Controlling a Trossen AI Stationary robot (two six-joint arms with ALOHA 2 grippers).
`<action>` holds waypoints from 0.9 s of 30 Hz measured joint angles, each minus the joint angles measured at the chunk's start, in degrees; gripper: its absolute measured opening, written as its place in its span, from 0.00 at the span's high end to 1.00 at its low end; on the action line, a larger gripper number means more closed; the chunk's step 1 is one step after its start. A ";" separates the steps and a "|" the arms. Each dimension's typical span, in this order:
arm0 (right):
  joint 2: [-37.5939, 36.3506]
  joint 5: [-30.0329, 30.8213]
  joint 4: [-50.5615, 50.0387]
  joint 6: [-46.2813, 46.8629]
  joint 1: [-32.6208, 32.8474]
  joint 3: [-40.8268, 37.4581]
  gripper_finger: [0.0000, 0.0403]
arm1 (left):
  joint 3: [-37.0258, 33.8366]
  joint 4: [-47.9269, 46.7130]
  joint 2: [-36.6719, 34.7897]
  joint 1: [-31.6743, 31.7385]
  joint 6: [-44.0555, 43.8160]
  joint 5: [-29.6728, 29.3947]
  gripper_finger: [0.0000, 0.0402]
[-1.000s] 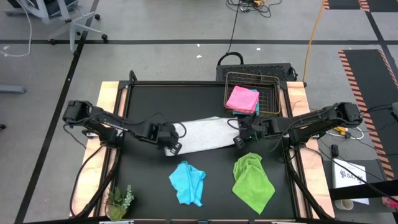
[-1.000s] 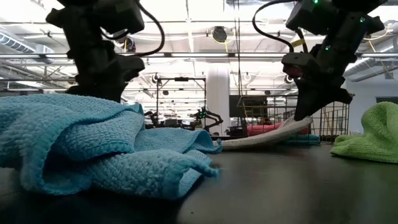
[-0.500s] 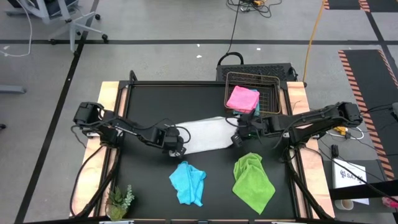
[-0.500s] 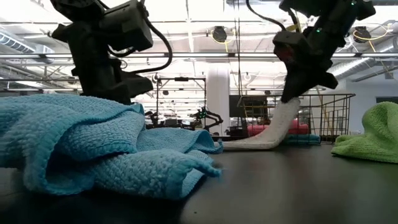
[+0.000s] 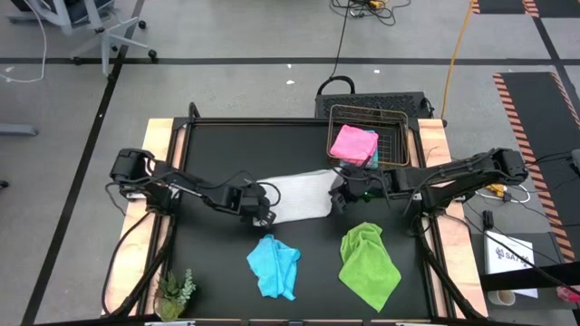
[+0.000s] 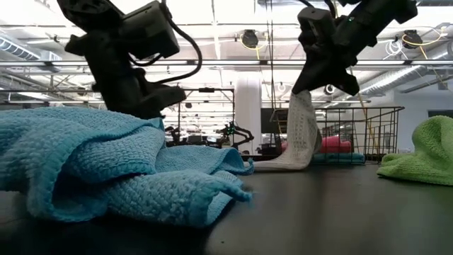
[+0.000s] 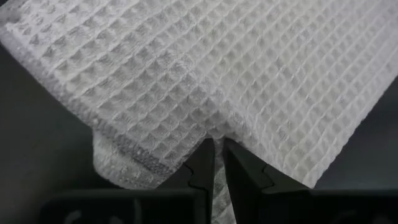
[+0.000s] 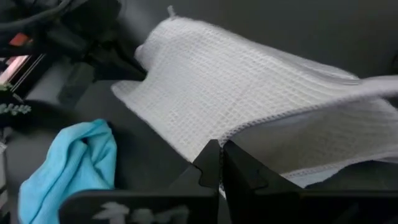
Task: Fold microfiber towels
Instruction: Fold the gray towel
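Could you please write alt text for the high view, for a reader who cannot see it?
From above, the left gripper and right gripper each pinch an end of the white-grey towel mid-table. A blue towel and green towel lie crumpled nearer.

The left hand shows its two dark fingers pressed nearly together, pinching a fold of the white-grey towel at its edge. The waffle-textured cloth fills most of the view, with dark tabletop showing beside it.
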 joint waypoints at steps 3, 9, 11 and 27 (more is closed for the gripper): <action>0.44 -0.69 1.25 -0.47 0.00 0.00 1.00 | -0.01 2.87 0.11 1.21 1.61 -0.59 0.90; 3.83 -3.58 7.94 -3.63 0.00 2.35 1.00 | -0.07 5.95 0.17 3.58 4.52 -0.84 0.90; 5.98 -4.26 7.64 -6.28 0.00 4.96 1.00 | -0.07 6.01 0.17 3.92 4.78 -0.82 0.90; 24.33 -18.74 7.24 -21.20 -4.27 23.22 1.00 | -0.14 3.06 -3.11 2.62 5.15 1.74 0.90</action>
